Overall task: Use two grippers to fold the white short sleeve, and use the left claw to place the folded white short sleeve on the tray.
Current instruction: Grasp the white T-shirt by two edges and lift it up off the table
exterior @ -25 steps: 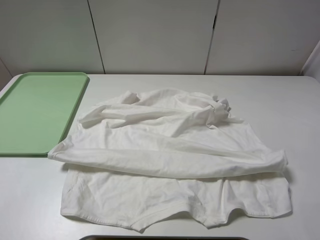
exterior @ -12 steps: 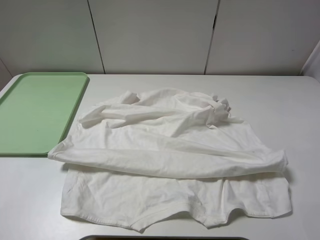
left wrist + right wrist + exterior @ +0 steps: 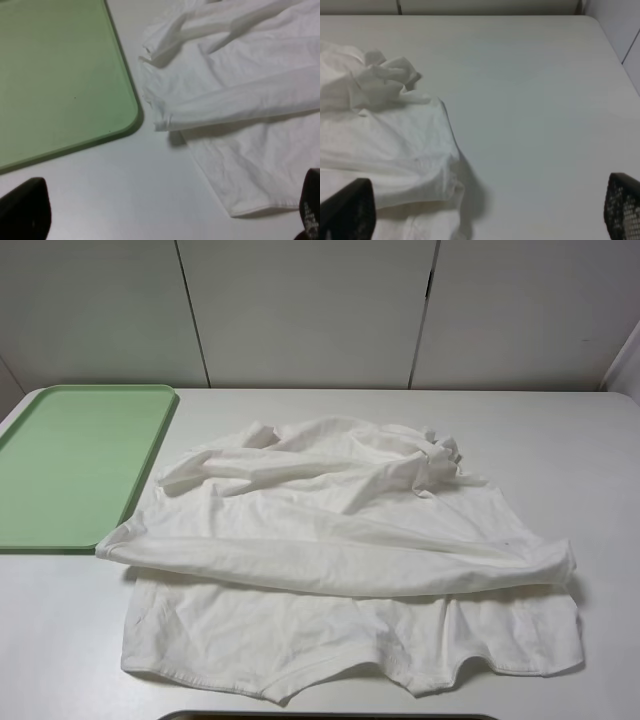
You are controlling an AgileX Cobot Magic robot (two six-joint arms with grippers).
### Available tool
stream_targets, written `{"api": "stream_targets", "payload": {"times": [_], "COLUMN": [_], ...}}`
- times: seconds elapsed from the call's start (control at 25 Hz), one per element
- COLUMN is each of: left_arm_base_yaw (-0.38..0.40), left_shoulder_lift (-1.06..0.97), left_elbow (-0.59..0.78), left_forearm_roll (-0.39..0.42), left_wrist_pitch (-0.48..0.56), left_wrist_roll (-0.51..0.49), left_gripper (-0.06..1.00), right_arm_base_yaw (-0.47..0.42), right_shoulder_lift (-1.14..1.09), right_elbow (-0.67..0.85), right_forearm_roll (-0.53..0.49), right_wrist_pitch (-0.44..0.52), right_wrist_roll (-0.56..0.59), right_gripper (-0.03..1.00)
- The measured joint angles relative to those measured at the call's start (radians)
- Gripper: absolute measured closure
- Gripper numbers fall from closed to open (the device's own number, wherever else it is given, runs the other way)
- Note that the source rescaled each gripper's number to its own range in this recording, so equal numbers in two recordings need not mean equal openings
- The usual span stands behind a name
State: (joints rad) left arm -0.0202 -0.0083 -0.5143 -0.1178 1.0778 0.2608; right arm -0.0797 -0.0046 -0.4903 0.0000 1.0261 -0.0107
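On the counter (image 3: 560, 440), just beside the tray (image 3: 70, 465), the white short sleeve (image 3: 340, 570) lay rumpled and partly doubled over. It looked light, limp and likely to sag, so its hemmed corners seemed the best holds. The left hand (image 3: 165, 215) and right hand (image 3: 485, 210) gaped wide, holding nothing.

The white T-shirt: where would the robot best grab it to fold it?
Probably the white short sleeve by its two near hem corners, left and right, coming down from the near side: there the edge lies flat and exposed on bare table, unlike the bunched far part.
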Motion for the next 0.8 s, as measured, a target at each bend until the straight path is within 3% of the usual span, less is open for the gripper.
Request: {"api": "stream_targets", "payload": {"times": [0.52, 0.8], "left_arm_base_yaw": [0.000, 0.000], "left_shoulder_lift": [0.038, 0.383], "left_elbow": [-0.052, -0.283], "left_forearm_roll": [0.000, 0.000], "left_wrist_pitch": [-0.005, 0.001], "left_wrist_roll": [-0.001, 0.003], "left_gripper": [-0.05, -0.04], "right_arm_base_yaw": [0.000, 0.000], "right_shoulder_lift": [0.093, 0.427], "right_elbow": [-0.050, -0.235], "right_forearm_roll": [0.009, 0.031], "right_wrist_pitch": [0.000, 0.000], "right_wrist_roll": [0.000, -0.069], "right_gripper": [-0.03, -0.03]}}
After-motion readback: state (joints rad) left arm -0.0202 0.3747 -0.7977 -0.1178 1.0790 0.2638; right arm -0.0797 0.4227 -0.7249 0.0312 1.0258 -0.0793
